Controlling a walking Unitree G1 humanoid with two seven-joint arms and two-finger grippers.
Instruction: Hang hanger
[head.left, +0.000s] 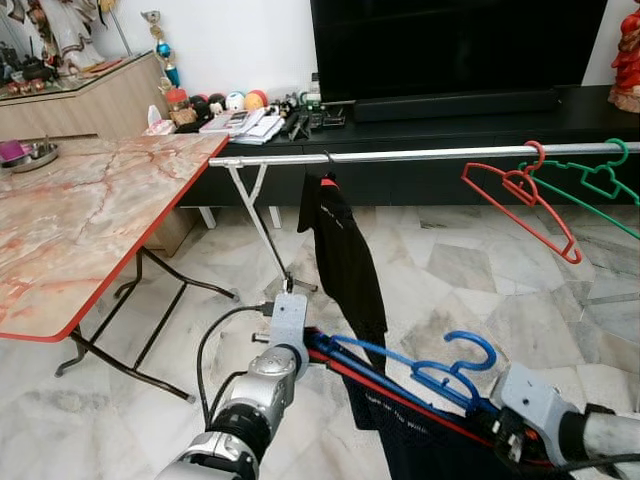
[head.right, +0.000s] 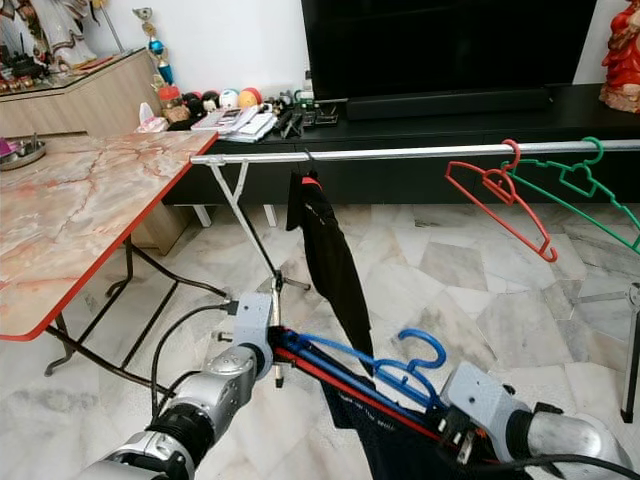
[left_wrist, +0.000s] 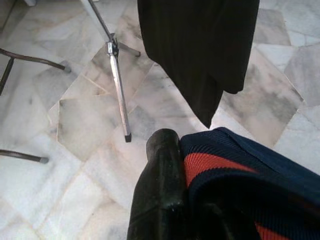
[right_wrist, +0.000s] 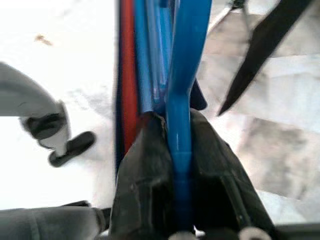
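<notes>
The left gripper pinches the edge of a garment, though its fingers are half buried under dark blue and red cloth, so only one shows plainly. The hanger is thin blue plastic with a curled hook, held low and slanting between both arms, below the rail. A black garment hangs from the rail (the hanger partly hides its foot). The right gripper is clamped on the hanger's bar.

Marble floor, marble-topped table
</notes>
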